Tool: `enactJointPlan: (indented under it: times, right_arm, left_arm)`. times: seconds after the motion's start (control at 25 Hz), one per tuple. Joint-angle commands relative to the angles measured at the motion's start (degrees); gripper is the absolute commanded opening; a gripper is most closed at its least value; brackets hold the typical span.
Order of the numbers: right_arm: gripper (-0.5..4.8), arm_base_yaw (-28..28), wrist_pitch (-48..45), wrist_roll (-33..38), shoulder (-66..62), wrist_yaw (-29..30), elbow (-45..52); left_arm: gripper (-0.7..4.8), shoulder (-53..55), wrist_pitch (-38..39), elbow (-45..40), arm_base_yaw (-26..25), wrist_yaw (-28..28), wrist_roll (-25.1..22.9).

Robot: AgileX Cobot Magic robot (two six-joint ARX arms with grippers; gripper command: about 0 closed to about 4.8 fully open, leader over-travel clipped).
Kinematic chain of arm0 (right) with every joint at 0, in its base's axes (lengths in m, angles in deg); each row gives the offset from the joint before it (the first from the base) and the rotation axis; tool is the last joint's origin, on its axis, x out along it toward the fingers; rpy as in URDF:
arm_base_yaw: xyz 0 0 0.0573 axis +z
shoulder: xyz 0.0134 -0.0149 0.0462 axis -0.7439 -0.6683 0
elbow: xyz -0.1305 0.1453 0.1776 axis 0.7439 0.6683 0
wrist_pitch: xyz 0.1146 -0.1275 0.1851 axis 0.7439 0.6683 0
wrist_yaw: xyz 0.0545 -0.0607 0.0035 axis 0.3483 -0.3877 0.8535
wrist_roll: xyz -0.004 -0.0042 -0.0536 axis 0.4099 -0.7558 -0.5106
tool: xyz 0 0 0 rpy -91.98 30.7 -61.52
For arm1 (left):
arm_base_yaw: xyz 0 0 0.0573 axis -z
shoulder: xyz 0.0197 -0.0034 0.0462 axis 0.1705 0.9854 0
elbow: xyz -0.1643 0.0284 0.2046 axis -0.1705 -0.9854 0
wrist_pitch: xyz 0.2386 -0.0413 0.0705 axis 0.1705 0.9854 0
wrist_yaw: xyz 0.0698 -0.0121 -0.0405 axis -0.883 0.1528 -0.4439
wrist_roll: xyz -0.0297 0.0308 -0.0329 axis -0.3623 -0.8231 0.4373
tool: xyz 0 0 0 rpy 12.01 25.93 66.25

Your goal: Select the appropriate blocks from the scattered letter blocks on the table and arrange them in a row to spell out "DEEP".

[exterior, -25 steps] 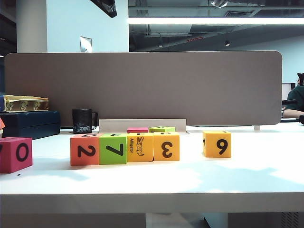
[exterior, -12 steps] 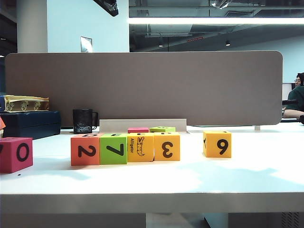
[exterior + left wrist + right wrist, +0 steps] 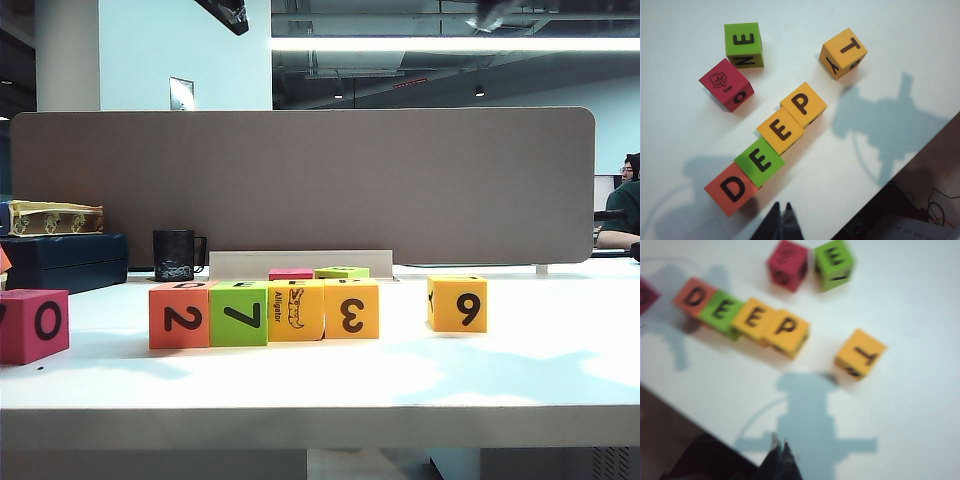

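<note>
Four blocks stand touching in a row on the table (image 3: 330, 385): orange (image 3: 179, 318), lime green (image 3: 238, 314), yellow with an alligator (image 3: 295, 310) and yellow-orange (image 3: 351, 309). From above their tops read D (image 3: 731, 188), E (image 3: 759, 162), E (image 3: 780, 130), P (image 3: 803, 104). The right wrist view shows the same row, from D (image 3: 694, 297) to P (image 3: 786, 331). My left gripper (image 3: 781, 206) hangs shut and empty high over the table's edge near the D block. My right gripper (image 3: 779, 442) is also shut and empty, well off the row. Both grippers show at the top edge of the exterior view.
A yellow block (image 3: 457, 304) showing 9, its top a T (image 3: 843, 53), stands apart to the right. A magenta block (image 3: 33, 325) sits far left. Behind the row are a magenta block (image 3: 726, 85) and a green one (image 3: 743, 45). A black mug (image 3: 175, 255) and boxes (image 3: 60, 260) stand at the back left.
The blocks have not moved. A blurred shape at the top right of the exterior view has shifted, and the shadows on the table's right side have changed.
</note>
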State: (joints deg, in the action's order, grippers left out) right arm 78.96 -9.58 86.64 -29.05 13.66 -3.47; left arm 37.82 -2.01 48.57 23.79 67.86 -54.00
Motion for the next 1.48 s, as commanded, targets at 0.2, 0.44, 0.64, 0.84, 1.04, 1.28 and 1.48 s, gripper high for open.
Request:
enactJointPlan:
  times: [0.2, 0.44, 0.64, 0.84, 1.04, 1.28, 1.48]
  right_arm:
    - [-0.01, -9.14, -18.08, 1.57, 12.87, -2.6, 10.05]
    - [-0.01, -18.38, -33.57, 1.57, 29.79, -2.6, 29.46]
    - [-0.01, -23.89, -35.67, 1.55, 45.4, -2.62, 46.66]
    - [-0.01, -26.69, -43.54, 1.79, 58.03, -2.4, 61.77]
    - [-0.01, -28.04, -50.27, 2.1, 67.12, -2.14, 72.39]
    - [-0.01, -28.06, -49.86, 4.42, 71.49, -2.16, 79.1]
    - [-0.01, -28.15, -44.76, 4.13, 71.49, -5.22, 79.12]
  left_arm:
    - [-0.05, -0.35, -1.01, 0.2, 0.02, 0.04, 0.0]
    - [-0.05, -0.35, -1.25, 0.2, 0.02, 0.04, 0.0]
    - [-0.05, -0.35, -1.27, 0.2, 0.02, 0.04, 0.0]
    - [-0.05, -0.33, -1.22, 0.2, 0.02, 0.04, 0.0]
    - [-0.05, -0.28, -1.53, 0.2, 0.02, 0.04, 0.0]
    - [-0.05, -0.26, -1.66, 0.2, 0.02, 0.04, 0.0]
    - [-0.05, -0.22, -2.1, 0.22, 0.02, 0.02, 0.0]
